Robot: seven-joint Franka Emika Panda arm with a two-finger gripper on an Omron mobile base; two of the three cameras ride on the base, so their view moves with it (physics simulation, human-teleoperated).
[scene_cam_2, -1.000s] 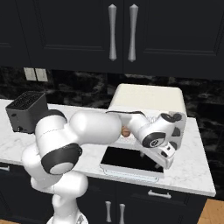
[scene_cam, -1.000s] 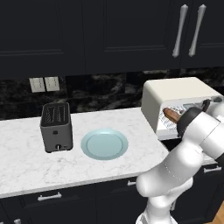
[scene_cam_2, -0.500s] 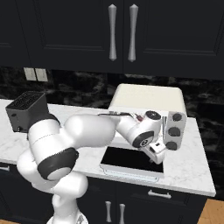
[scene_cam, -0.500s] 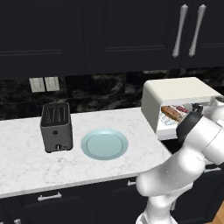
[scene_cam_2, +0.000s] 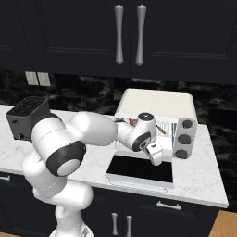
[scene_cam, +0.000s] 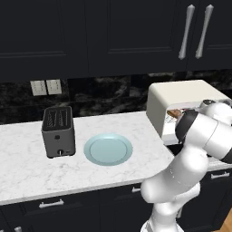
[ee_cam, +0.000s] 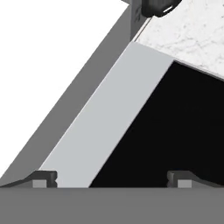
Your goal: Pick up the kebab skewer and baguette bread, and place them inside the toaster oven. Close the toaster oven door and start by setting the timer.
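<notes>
1. Two jaws of the claw (ee_cam: 111,179) stand wide apart and hold nothing; they hang just above the toaster oven door (scene_cam_2: 141,169), which lies folded down flat on the marble surface (scene_cam_2: 203,183).
2. The toaster oven (scene_cam_2: 155,104) is open at the right end of the surface. Something reddish-brown lies on its rack; I judge it is the baguette bread (scene_cam_2: 134,122), but the arm hides most of it. I cannot tell whether the kebab skewer is in there.
3. The door is probably stiff and hinged at the bottom, so it should swing and not bend. Its dark glass looks smooth and slippery, and could be fragile under a hard push.
4. The best hold is likely the silver-grey bar handle (ee_cam: 105,118) along the free edge. The claw may close on it, or lift from below.
5. The plate (scene_cam: 108,149) and the small toaster (scene_cam: 58,131) stand well apart from the oven.
</notes>
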